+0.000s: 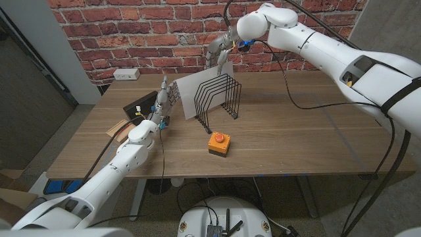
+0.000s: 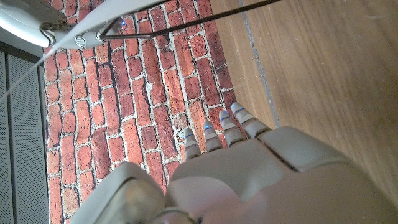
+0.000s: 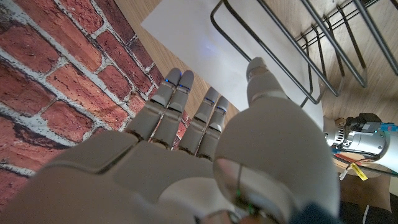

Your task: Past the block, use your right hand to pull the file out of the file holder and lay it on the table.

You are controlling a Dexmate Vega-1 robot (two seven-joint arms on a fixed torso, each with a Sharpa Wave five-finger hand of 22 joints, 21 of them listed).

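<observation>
White flat paper file (image 1: 197,92) stands tilted in the black wire file holder (image 1: 220,99) mid-tabletop (image 1: 296,131), leaning toward the robot's left, its upper corner sticking out above the wires. Right hand (image 1: 217,52) hovers at that top edge, fingers (image 3: 180,106) extended and apart, thumb just beside the sheet; contact can't be confirmed, nothing gripped yet. Left hand (image 1: 163,99) stands near the file's left edge, fingers straight forward, holding nothing. Orange-topped black block with a red button (image 1: 218,142) sits in front of the holder, near the tabletop's front edge.

Handling guess: file looks thin, light, floppy and smooth, so it likely bends and slips. Best pinch is the exposed top corner, thumb against fingers, then lift up along the wire slots so it doesn't snag.
</observation>
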